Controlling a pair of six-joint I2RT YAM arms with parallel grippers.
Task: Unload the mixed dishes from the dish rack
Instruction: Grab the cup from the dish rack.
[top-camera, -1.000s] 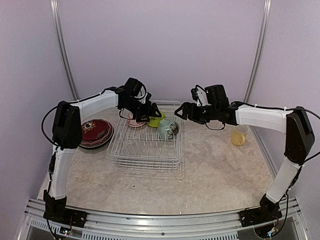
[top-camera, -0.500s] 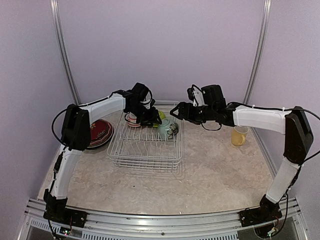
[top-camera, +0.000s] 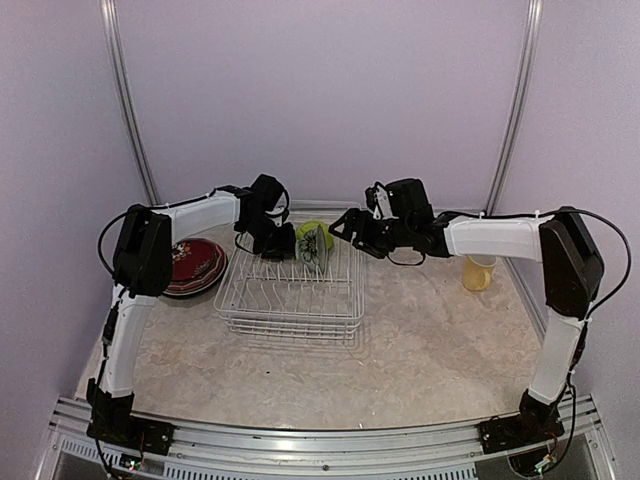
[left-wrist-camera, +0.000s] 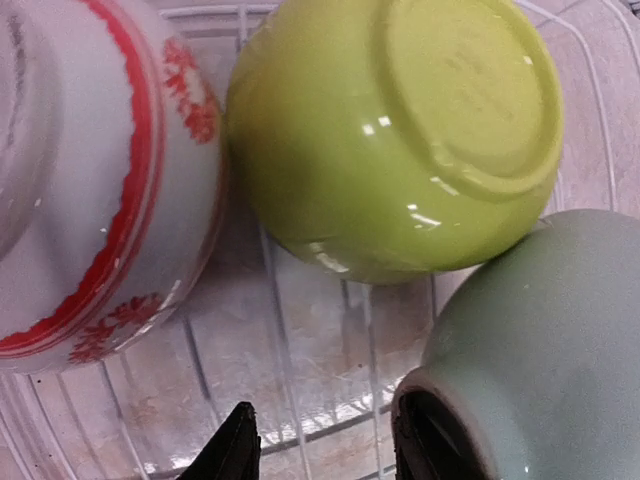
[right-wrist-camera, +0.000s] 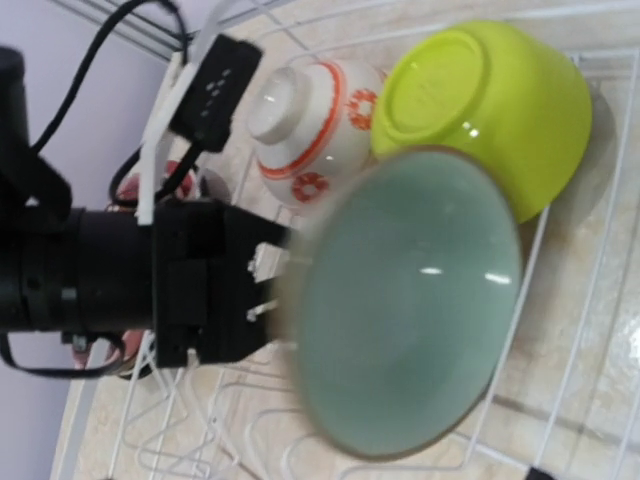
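Observation:
The white wire dish rack (top-camera: 290, 295) holds three small bowls at its back. The pale green bowl (top-camera: 314, 245) stands tipped on its side, its opening toward my right wrist camera (right-wrist-camera: 410, 300). The lime green bowl (top-camera: 311, 229) lies upside down behind it (left-wrist-camera: 400, 130). The pinkish bowl with red bands (left-wrist-camera: 90, 200) sits to its left (right-wrist-camera: 300, 120). My left gripper (top-camera: 287, 243) is open, and its right fingertip (left-wrist-camera: 430, 445) rests against the pale green bowl (left-wrist-camera: 540, 340). My right gripper (top-camera: 340, 228) hovers open and empty just right of that bowl.
Dark red and patterned plates (top-camera: 190, 265) are stacked on the table left of the rack. The pale yellow mug (top-camera: 480, 272) stands on the table to the right. The rack's front rows of prongs hold nothing. A wall runs close behind the rack.
The pale green bowl has shifted left and tipped up onto its side against my left gripper. My left gripper moved down and slightly left. My right gripper moved left toward the bowl.

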